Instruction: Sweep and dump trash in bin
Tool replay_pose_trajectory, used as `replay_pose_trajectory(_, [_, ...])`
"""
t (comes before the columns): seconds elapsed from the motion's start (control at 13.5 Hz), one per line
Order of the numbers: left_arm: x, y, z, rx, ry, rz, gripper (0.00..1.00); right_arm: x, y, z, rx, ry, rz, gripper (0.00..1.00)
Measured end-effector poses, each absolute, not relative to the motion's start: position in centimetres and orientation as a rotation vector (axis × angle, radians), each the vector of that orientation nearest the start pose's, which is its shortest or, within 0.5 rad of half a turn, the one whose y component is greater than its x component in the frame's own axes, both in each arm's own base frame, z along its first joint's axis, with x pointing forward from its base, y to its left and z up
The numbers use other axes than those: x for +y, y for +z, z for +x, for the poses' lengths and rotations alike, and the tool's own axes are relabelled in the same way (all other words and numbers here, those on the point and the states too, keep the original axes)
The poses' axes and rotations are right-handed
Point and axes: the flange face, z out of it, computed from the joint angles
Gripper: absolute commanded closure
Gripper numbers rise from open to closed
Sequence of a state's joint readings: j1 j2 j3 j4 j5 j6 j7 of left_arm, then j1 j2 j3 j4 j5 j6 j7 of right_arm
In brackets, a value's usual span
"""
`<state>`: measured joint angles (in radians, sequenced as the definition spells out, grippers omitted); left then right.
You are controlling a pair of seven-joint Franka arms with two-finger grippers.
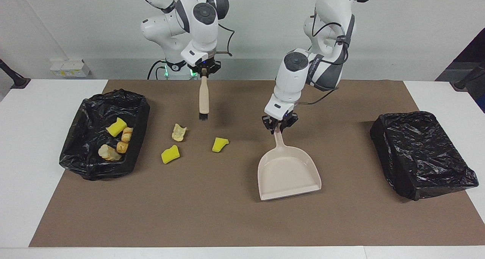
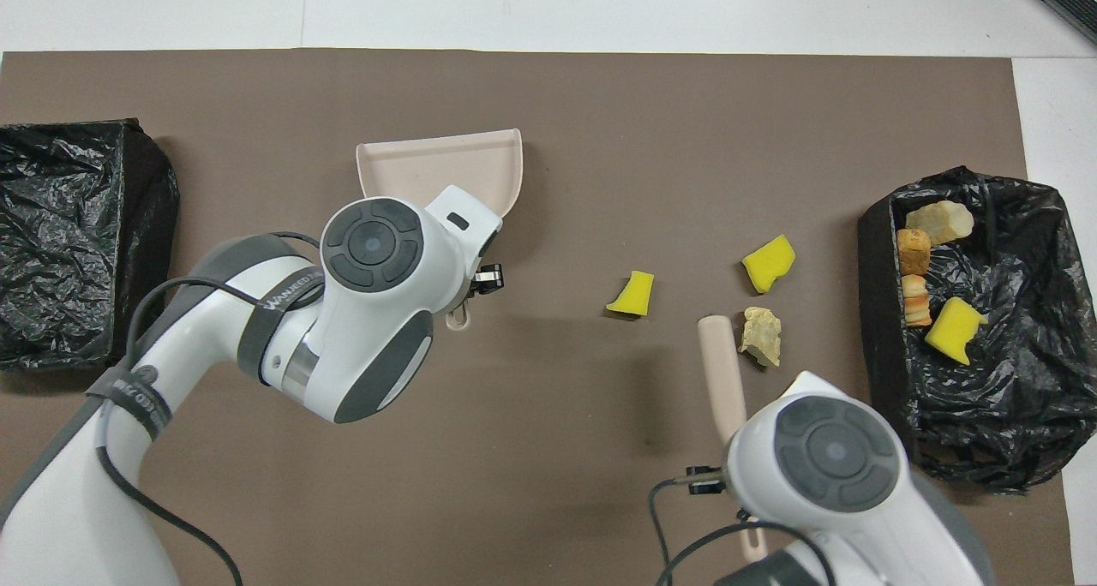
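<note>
While the right gripper (image 1: 203, 70) is closed on the brush (image 1: 204, 99), hanging over the brown mat (image 1: 227, 213) near the loose trash (image 1: 179, 132), the left gripper (image 1: 279, 125) is closed on the dustpan (image 1: 288, 172) handle. Three pieces lie beside the dustpan; four sit in the open bin (image 1: 91, 168).

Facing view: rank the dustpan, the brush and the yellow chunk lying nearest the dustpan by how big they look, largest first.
1. dustpan, clearly largest
2. brush, held up
3. yellow chunk, clearly smallest
</note>
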<state>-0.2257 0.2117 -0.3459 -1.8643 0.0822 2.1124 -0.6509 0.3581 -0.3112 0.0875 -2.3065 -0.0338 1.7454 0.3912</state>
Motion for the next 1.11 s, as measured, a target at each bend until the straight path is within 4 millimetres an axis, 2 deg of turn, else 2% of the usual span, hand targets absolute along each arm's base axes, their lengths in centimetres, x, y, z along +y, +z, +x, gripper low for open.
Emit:
replay_pose_trajectory(0.07, [-30.4, 42.3, 52.7, 0.010, -0.045, -3.149, 1.00, 15.0, 44.6, 40.4, -0.142, 0.303, -3.294, 1.00])
replay_pose_trajectory(0.15, [-28.0, 42.9, 53.2, 0.157, -0.002, -3.121, 1.00, 11.2, 43.9, 42.4, -0.206, 0.272, -3.322, 1.00])
replay_pose_trajectory(0.22, [-25.7, 43.2, 53.8, 0.292, 0.044, -3.106, 1.00, 8.4, 43.2, 43.8, -0.241, 0.258, -3.348, 1.00])
replay_pose_trajectory(0.3, [-23.6, 43.6, 54.6, 0.428, 0.088, -3.109, 1.00, 6.6, 42.4, 44.8, -0.260, 0.250, -3.374, 1.00])
replay_pose_trajectory(0.44, [-20.0, 44.1, 55.9, 0.649, 0.139, -3.105, 1.00, 4.9, 40.0, 46.3, -0.300, 0.248, -3.421, 1.00])
replay_pose_trajectory(0.59, [-17.9, 44.0, 56.5, 0.844, 0.156, -3.071, 1.00, 4.6, 37.6, 47.2, -0.344, 0.272, -3.433, 1.00])
replay_pose_trajectory(0.74, [-16.7, 43.8, 56.8, 1.075, 0.159, -3.010, 1.00, 5.5, 35.4, 47.5, -0.388, 0.328, -3.422, 1.00])
replay_pose_trajectory(0.89, [-16.3, 43.7, 57.0, 1.352, 0.153, -2.909, 1.00, 7.4, 33.7, 47.3, -0.453, 0.374, -3.407, 1.00])
replay_pose_trajectory(1.11, [-17.1, 42.9, 56.5, 1.663, 0.175, -2.756, 1.00, 11.2, 33.2, 46.5, -0.458, 0.383, -3.325, 1.00])
